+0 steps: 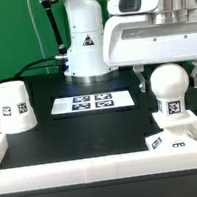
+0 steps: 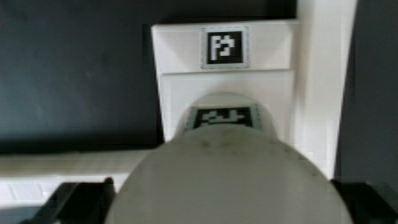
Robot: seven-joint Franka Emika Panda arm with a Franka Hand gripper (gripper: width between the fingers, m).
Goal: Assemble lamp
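The round white bulb point(image 1: 169, 81) stands upright with its tagged stem pointing down onto the low square base point(image 1: 175, 138) at the exterior view's right, near the front rim. My gripper point(image 1: 169, 77) hangs over it, one finger on each side of the ball, shut on it. In the wrist view the bulb point(image 2: 222, 170) fills the foreground between the dark fingers point(image 2: 80, 200), and the base point(image 2: 224, 75) with its tag lies beyond it. The tapered shade point(image 1: 14, 106) stands alone at the exterior view's left.
The marker board point(image 1: 93, 102) lies flat in the middle of the black table. A raised white rim point(image 1: 96, 169) runs along the front and sides. The arm's white pedestal point(image 1: 83, 48) stands at the back with cables behind it.
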